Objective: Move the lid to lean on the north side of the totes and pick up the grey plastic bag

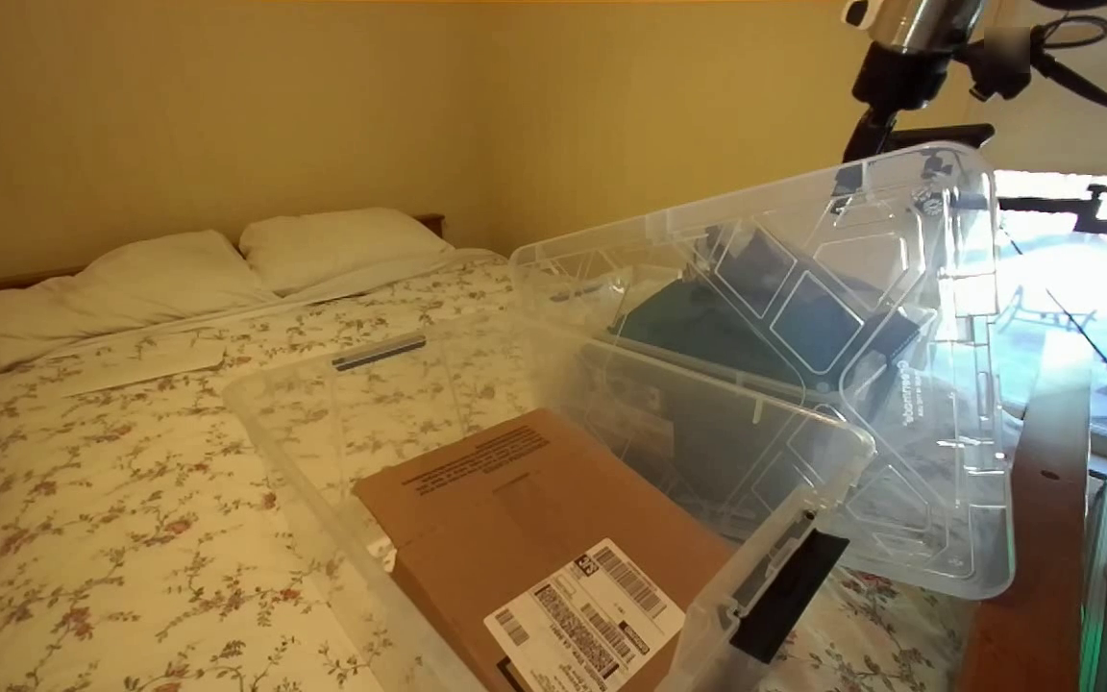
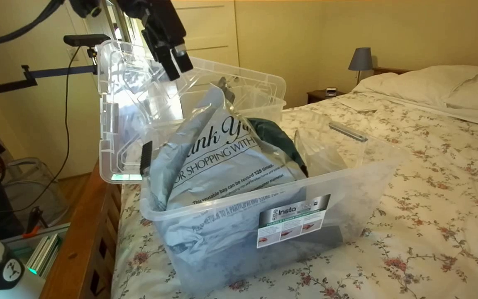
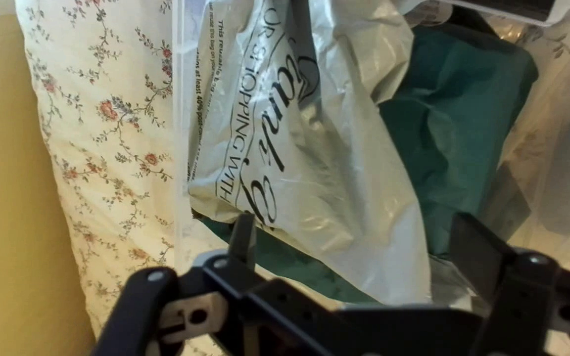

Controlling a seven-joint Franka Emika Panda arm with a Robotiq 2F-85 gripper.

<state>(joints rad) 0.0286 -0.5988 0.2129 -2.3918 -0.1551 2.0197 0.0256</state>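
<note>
The grey plastic bag with black print (image 2: 222,166) stands bunched in a clear tote (image 2: 363,174), its peak rising above the rim. It also shows in the wrist view (image 3: 305,148). The clear lid (image 1: 957,384) stands on edge, tilted, between the two totes; it also shows in an exterior view (image 2: 114,124) behind the bag. My gripper (image 2: 179,70) is open and empty, above and beside the bag's peak and apart from it. In the wrist view my gripper (image 3: 352,222) has its fingers either side of the bag's narrow end; height is unclear there.
A second clear tote (image 1: 304,471) holds a cardboard box (image 1: 534,500). A green item (image 3: 453,109) lies beside and under the bag. Totes stand on a flowered bedspread (image 1: 131,538) near the wooden bed edge (image 2: 81,232). A camera on an arm (image 2: 85,40) stands behind the lid.
</note>
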